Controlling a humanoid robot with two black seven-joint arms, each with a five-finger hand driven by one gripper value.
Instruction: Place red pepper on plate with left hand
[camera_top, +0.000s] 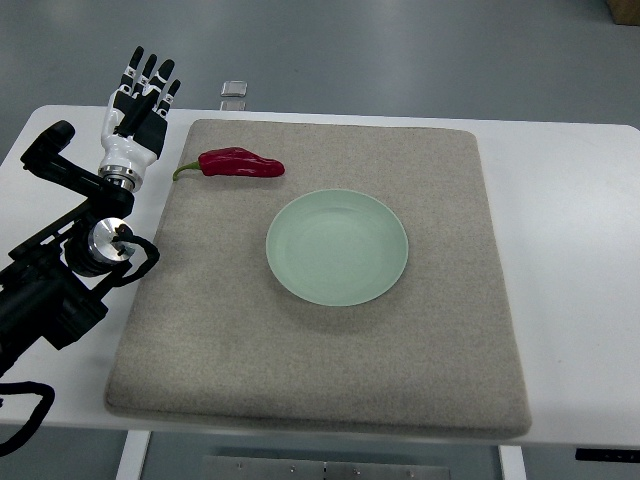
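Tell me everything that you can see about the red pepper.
The red pepper is long, glossy and dark red, with a wrinkled skin and a thin green stem curving off its left end. It lies flat on its side on the grey mat, near the mat's far left corner, its tip pointing right. It looks whole. Nothing but the mat touches it: the left hand is apart on its left, fingers spread, and the pale green plate sits empty, apart from it.

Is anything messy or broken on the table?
Nothing looks spilled or broken. The red pepper lies whole on the mat, beside the empty plate. The left hand is open, off the mat's corner.
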